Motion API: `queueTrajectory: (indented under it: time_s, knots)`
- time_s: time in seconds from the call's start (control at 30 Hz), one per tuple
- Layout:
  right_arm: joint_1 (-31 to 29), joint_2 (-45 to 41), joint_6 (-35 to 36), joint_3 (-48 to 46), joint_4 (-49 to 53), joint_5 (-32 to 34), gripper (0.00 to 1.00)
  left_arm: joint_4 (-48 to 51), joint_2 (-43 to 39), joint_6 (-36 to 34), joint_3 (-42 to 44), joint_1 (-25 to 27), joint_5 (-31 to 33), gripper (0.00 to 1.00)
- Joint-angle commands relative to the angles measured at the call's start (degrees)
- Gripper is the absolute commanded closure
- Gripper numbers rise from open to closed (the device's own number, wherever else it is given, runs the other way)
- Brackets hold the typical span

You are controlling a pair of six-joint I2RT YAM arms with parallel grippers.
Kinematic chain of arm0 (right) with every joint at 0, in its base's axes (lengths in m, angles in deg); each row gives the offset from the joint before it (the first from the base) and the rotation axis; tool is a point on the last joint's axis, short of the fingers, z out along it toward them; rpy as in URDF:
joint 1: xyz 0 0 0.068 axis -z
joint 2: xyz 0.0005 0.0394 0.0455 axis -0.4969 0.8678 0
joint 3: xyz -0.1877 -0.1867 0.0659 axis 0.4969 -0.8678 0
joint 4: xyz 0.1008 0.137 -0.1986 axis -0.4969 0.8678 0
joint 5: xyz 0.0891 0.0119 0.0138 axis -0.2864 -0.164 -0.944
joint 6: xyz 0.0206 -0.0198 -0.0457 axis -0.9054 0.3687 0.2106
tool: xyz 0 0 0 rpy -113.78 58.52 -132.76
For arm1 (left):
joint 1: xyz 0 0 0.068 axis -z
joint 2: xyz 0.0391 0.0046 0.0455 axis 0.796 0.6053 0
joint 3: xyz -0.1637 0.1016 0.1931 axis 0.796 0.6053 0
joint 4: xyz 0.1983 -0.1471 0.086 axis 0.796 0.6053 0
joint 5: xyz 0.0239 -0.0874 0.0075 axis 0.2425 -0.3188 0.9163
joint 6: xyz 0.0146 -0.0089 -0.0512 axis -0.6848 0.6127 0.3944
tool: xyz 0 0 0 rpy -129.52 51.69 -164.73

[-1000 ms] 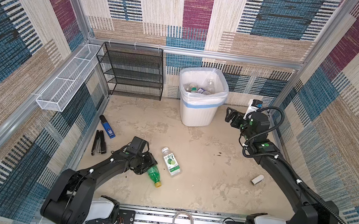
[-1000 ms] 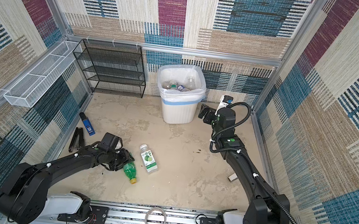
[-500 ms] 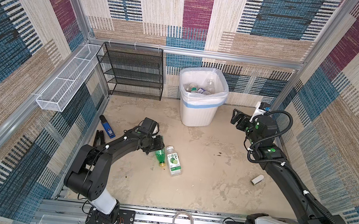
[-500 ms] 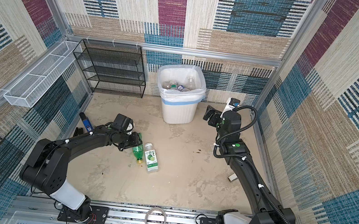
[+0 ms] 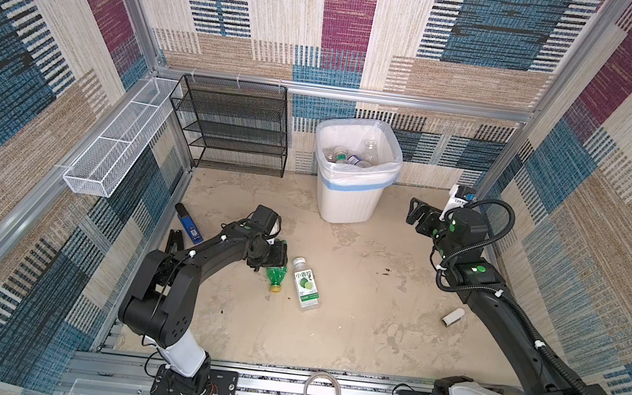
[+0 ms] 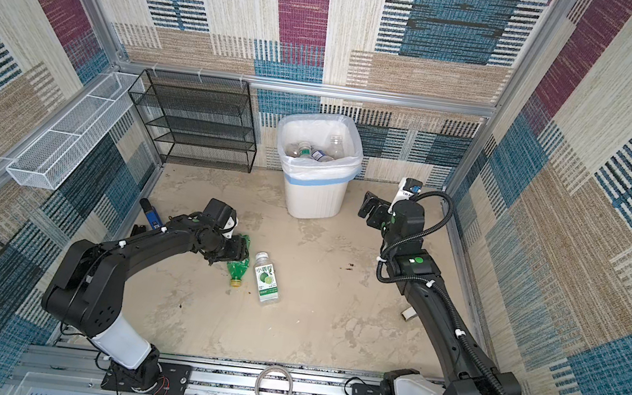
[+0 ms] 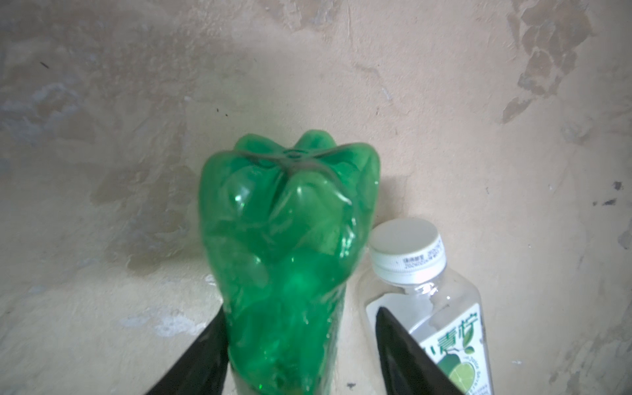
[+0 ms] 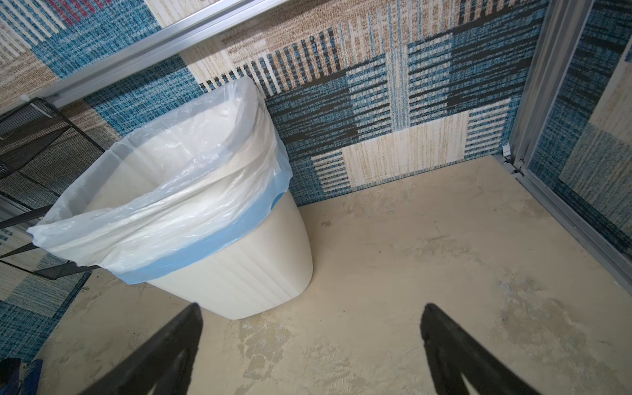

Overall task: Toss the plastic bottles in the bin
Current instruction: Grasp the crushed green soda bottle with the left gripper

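Two bottles not binned. L gripper (image 7: 299,318) jaws half-open, loose round green bottle (image 7: 290,222): may slip, knock clear bottle (image 7: 431,301). R gripper (image 8: 311,307) jaws wide, empty.

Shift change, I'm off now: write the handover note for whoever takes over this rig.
Left gripper: open around the green bottle, one finger clear of it, so no firm grip.
Right gripper: open and empty, beside the bin and facing it.
Done: several bottles lie in the bin.
Left: the green bottle, plus the lime-label bottle lying on the floor beside it. Both must still go in the bin.
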Motion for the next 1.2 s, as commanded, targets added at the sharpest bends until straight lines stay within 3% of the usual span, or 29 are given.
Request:
queueTrajectory:
  time_s: [0.0, 0.23, 0.6, 1.17]
  knots:
    - [-0.07, -0.33, -0.14, -0.18, -0.44, 0.56, 0.00, 0.16, 0.72, -2.15, 0.42, -0.08, -0.46, 0.36]
    - [0.03, -0.67, 0.01, -0.28, -0.18, 1.02, 0.00, -1.33, 1.01, -1.80, 0.97, -0.07, -0.92, 0.48]
    - [0.03, -0.90, -0.14, -1.42, -0.61, 0.57, 0.00, -2.95, 0.89, -1.45, 2.54, -0.05, -0.03, 0.51]
    - [0.03, -1.11, -0.70, -2.32, -1.05, 0.07, 0.00, -3.53, -1.62, -1.19, 4.09, -0.92, -0.15, 0.72]
